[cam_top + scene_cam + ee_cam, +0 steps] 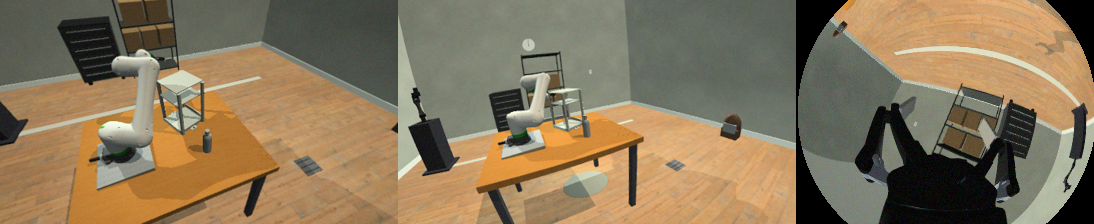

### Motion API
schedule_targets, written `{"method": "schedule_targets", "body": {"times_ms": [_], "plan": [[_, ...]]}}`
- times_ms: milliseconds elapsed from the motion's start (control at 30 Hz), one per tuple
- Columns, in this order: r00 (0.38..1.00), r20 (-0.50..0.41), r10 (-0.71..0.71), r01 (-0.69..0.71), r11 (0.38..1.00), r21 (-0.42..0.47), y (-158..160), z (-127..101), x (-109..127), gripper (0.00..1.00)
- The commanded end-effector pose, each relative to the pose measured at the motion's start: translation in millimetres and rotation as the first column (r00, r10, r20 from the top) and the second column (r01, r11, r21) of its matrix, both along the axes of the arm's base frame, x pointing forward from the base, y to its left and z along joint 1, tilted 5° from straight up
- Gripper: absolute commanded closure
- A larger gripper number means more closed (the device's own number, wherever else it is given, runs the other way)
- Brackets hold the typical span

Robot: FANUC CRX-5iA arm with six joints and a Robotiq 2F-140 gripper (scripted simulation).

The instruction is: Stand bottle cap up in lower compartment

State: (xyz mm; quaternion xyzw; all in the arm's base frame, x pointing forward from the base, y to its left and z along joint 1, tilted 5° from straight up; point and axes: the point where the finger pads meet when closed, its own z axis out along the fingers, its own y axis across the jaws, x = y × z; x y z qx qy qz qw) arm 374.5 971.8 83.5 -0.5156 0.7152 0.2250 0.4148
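A grey bottle (207, 141) (586, 126) stands upright, cap up, on the orange table (213, 171) (577, 156), just in front of and to the right of the shelving unit. The grey open shelving unit (182, 114) (581, 107) stands at the table's far side; all its compartments are empty. My gripper (939, 123) is open and empty. It is raised high behind the arm's elbow and points at the room's back wall, away from the bottle. In the top and exterior views it is almost wholly hidden behind the white arm (146, 95) (537, 99).
The arm's base sits on a grey plate (114, 173) (512, 152) at the table's left. Behind the table, on the room floor, stand a black rack with cardboard boxes (146, 23) (965, 123) and a black cabinet (89, 47) (505, 107).
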Motion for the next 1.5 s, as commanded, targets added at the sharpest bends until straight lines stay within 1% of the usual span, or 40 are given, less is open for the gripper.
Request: {"method": "schedule_targets", "body": {"times_ms": [0,633,800,933,1033,1100,1200,1267,1333,1400,1433,1467], "plan": [[1.000,0.000,0.000,0.000,1.000,0.001,0.1,0.5,0.1,0.00],[1.000,-0.002,-0.002,0.002,1.000,0.002,0.2,0.8,0.2,0.00],[0.999,-0.032,-0.028,0.029,0.999,0.023,1.8,5.1,2.0,0.00],[0.991,-0.102,-0.085,0.093,0.993,0.067,4.9,14.8,6.3,0.00],[0.970,-0.192,-0.148,0.173,0.978,0.116,8.5,26.5,11.4,0.00],[0.970,-0.192,-0.148,0.173,0.978,0.116,8.5,26.5,11.4,0.00],[0.923,-0.316,-0.218,0.281,0.944,0.170,12.6,41.9,18.2,0.00],[0.922,-0.318,-0.220,0.284,0.944,0.170,12.7,42.2,18.3,0.00],[0.871,-0.415,-0.261,0.368,0.908,0.201,15.5,53.9,23.5,0.00],[0.868,-0.422,-0.264,0.374,0.905,0.203,15.6,54.6,23.9,0.00],[0.832,-0.478,-0.282,0.423,0.880,0.217,17.0,61.4,26.9,0.00],[0.832,-0.478,-0.282,0.423,0.880,0.217,17.0,61.4,26.9,0.00]]}}
